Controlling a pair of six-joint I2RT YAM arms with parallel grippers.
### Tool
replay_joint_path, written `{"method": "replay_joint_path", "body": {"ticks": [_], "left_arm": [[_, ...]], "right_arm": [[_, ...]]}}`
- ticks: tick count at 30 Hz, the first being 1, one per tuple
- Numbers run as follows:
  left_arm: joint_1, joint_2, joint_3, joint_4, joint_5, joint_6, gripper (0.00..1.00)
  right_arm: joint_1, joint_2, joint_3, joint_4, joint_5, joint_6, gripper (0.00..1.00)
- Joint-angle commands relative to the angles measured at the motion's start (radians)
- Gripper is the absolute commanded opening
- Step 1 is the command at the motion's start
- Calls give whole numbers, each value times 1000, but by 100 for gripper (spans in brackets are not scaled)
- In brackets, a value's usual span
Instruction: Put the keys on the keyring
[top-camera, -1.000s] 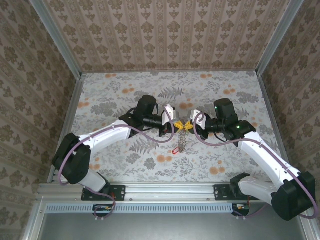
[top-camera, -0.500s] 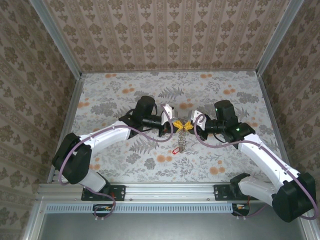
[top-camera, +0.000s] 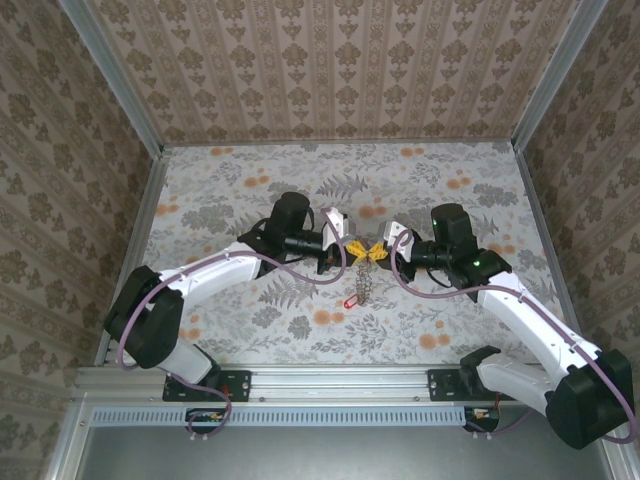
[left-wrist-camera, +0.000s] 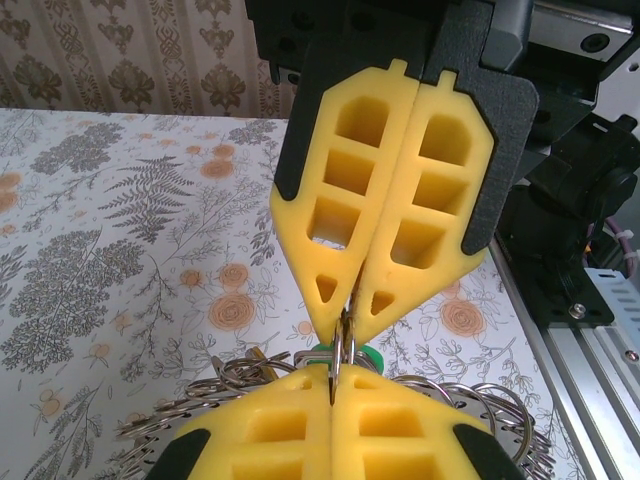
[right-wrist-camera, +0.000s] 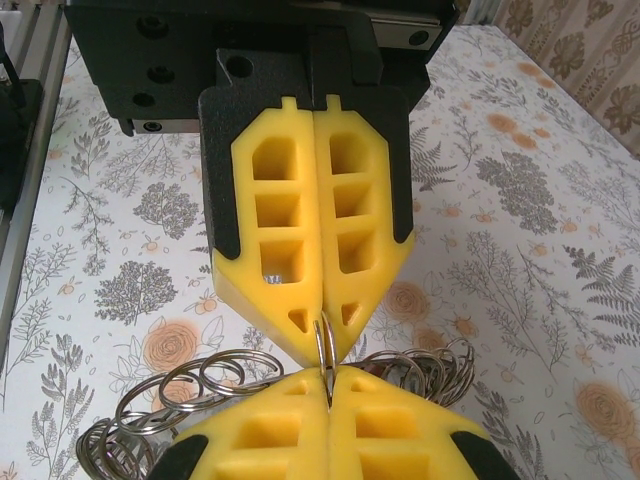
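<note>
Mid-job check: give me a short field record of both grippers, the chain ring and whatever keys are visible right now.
left gripper: shut, pinching one link of the silvery metal chain keyring
right gripper: shut on the same link, tip to tip with the left
keyring: bunched links trail from the pinch toward the near edge
red-headed key: at the chain's near end
green key head: peeks out behind the fingertips; whether it is threaded cannot be told
surface: flower-patterned tabletop
</note>
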Motion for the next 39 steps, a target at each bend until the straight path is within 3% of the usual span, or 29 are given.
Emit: {"method": "replay_joint_path", "body": {"ticks": [1,4,21,26,33,39], "left_arm": [[5,-31,34,-30,-10,47,3],[0,-28,46,-82,-28,89,11],[-27,-1,110,-203,-53,164,16],[-38,12,134,-240,-69,188,0],[-35,8,123,-240,-63,184,0],[-11,-14,57,-45,28,63,0]], "right_arm": [[1,-7,8,-29,-23,2,0],[1,2,27,-40,-34,-4,0],[12,11,60,-52,-62,-16,0],[17,13,68,-55,-63,-22,0],[17,-8,51,-57,-30,-39,0],[13,13,-6,1,-27,-21,13]]}}
